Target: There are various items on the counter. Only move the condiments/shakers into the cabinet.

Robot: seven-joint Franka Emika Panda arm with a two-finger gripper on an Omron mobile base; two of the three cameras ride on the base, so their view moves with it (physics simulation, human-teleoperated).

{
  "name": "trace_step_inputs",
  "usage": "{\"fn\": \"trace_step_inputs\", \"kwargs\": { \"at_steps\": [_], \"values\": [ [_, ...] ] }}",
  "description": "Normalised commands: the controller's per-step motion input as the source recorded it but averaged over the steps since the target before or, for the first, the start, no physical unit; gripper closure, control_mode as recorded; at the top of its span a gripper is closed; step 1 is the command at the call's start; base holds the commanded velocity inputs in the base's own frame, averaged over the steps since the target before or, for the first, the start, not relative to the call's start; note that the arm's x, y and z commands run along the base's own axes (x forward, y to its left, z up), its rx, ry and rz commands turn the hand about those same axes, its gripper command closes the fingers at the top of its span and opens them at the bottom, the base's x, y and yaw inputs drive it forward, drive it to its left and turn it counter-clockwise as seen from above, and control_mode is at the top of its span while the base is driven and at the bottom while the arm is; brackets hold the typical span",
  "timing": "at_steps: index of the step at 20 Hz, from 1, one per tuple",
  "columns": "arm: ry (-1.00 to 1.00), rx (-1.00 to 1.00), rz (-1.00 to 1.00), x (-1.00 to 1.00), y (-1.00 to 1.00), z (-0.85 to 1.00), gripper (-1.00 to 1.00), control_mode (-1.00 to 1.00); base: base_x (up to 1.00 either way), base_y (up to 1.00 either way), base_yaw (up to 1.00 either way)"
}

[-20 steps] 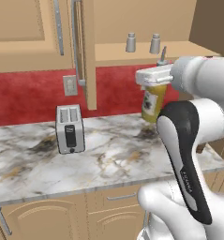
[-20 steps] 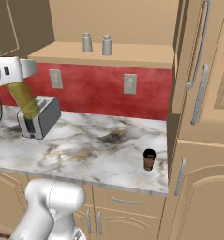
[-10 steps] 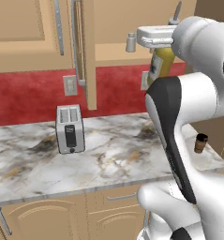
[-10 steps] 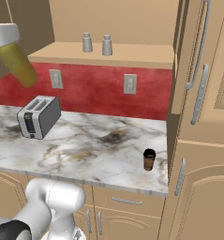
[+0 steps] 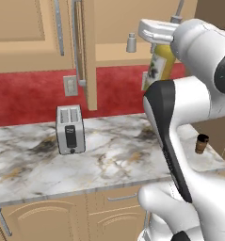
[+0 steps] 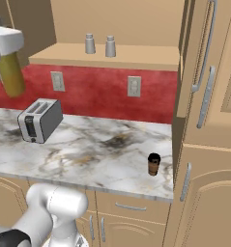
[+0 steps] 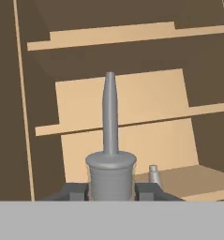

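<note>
My gripper [image 5: 157,38] is shut on the neck of the yellow-green squeeze bottle [image 5: 162,63], which hangs upright in the air at the height of the cabinet shelf [image 5: 111,52]. From the right, the bottle [image 6: 11,73] hangs under the gripper [image 6: 7,48], left of the open cabinet [image 6: 136,56]. Two grey shakers [image 6: 90,43] [image 6: 110,46] stand on that shelf. One shaker [image 5: 131,42] shows from the left. In the hand view the bottle's cap and nozzle [image 7: 110,140] rise between my fingertips [image 7: 72,191], and a shaker [image 7: 153,174] stands on the shelf beyond.
The silver toaster [image 5: 70,129] [image 6: 39,120] stands on the marble counter [image 5: 114,155] [image 6: 88,149]. A small dark cup [image 5: 201,143] [image 6: 154,164] sits near the counter's right end. The cabinet door [image 5: 88,52] stands open left of the bottle. A tall cupboard [image 6: 209,120] borders the right.
The arm has lifted the bottle from just above the counter up to shelf height over the last second. Toaster, cup and shakers have not moved.
</note>
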Motion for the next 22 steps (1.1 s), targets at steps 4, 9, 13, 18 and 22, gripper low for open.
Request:
{"fn": "trace_step_inputs", "kwargs": {
  "at_steps": [4,9,13,18,22],
  "values": [
    [0.14,0.06,0.00,0.19,-0.05,0.26,1.00,-1.00,0.00,0.00,0.00],
    [-0.01,0.00,0.00,0.02,0.00,0.00,1.00,-1.00,0.00,0.00,0.00],
    [-0.09,0.00,0.00,0.31,0.00,0.00,1.00,-1.00,0.00,0.00,0.00],
    [-0.09,0.00,0.00,0.48,0.00,0.00,1.00,-1.00,0.00,0.00,0.00],
    [-0.05,0.00,0.00,0.62,0.00,0.00,1.00,-1.00,0.00,0.00,0.00]
  ]
}}
